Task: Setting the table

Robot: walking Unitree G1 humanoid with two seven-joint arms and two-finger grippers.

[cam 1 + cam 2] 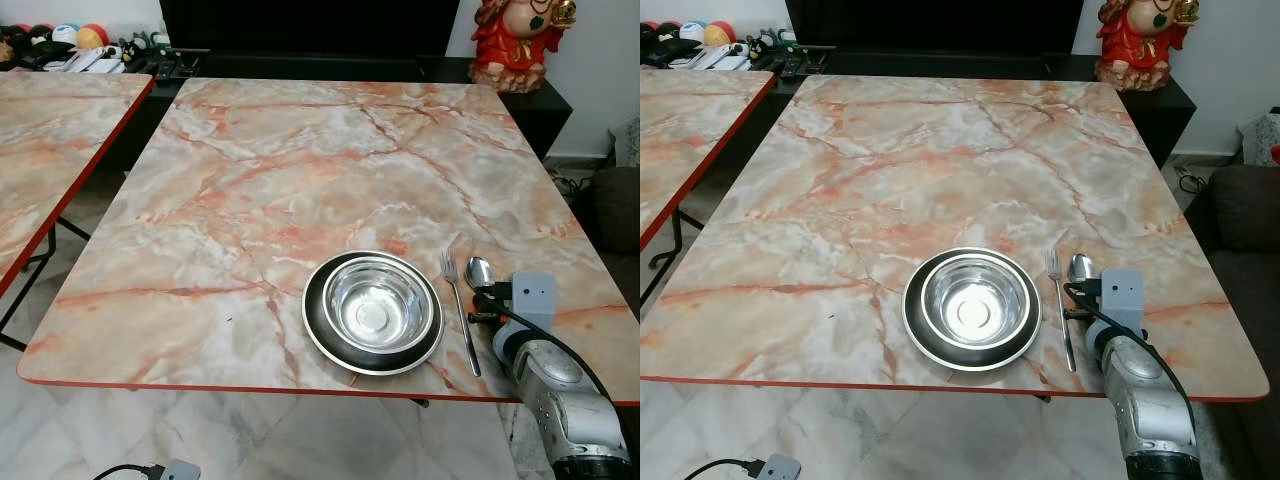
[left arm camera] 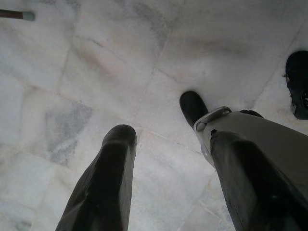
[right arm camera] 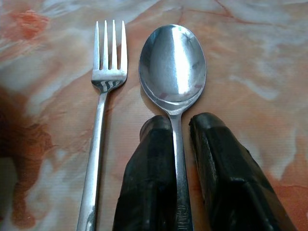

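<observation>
A steel bowl sits in a dark plate near the front edge of the marble table. Right of the plate lie a fork and, beside it, a spoon, both pointing away from me. My right gripper reaches in over the front right edge. In the right wrist view its fingers stand loosely on either side of the handle of the spoon, which lies flat next to the fork. My left gripper hangs open over the pale floor tiles.
A second marble table stands to the left across a narrow gap. A dark cabinet and a red figurine are behind the table. A dark sofa is at the right. A cable lies on the floor.
</observation>
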